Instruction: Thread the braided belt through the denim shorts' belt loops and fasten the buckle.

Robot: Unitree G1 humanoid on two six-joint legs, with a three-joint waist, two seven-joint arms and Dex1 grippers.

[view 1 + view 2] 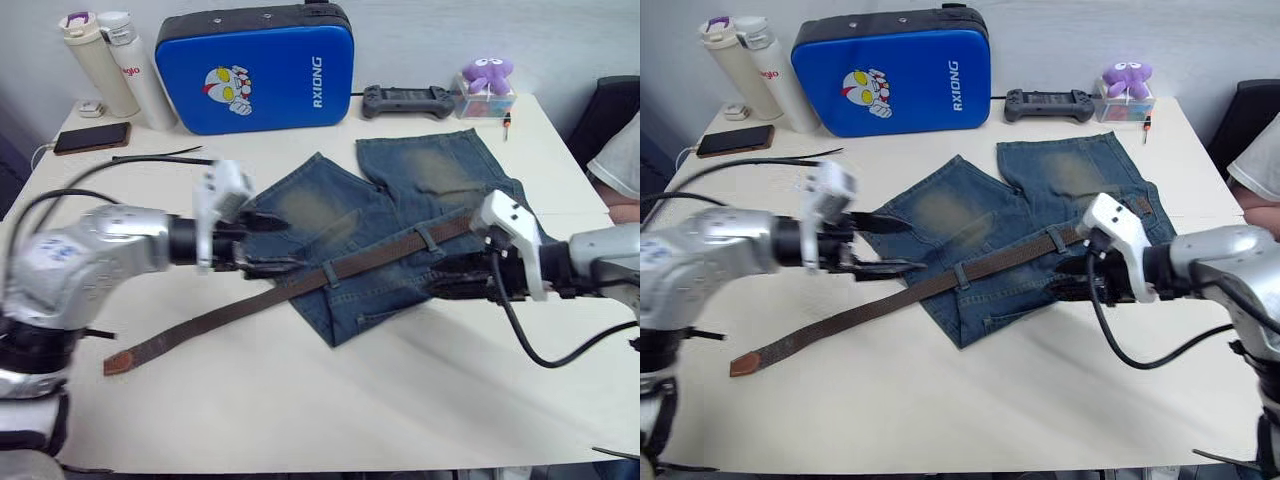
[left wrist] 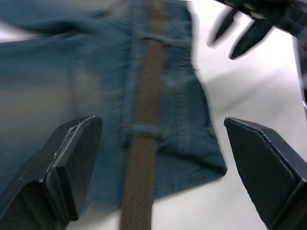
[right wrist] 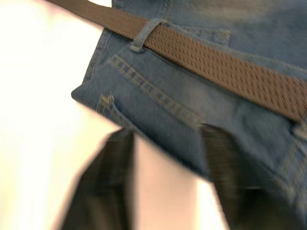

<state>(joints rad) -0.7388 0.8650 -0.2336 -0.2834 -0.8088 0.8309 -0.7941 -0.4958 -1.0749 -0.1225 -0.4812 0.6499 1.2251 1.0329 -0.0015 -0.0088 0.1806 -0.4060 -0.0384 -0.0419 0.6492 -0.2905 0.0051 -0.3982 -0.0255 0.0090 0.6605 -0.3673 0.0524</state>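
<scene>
Denim shorts [image 1: 400,230], faded blue with pale worn patches, lie flat on the white tabletop [image 1: 330,400]. Braided belt [image 1: 300,285], brown and woven, runs under belt loops [image 1: 330,273] along the waistband, its lighter tip trailing toward the left. Left gripper [image 2: 160,163] hovers, jaws wide, over the waistband end; right gripper [image 3: 168,177] has jaws parted at the waistband's edge.

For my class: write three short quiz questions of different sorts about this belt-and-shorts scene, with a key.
1. True or false: the belt already passes under at least one loop on the shorts.
2. Which holds the belt? A) left gripper B) right gripper C) neither
3. Fill in: the belt's free tip lies on the ____, on the robot's left side.

Key: 1 true; 2 C, both grippers are open, fingers clear of the belt; 3 table.
</scene>
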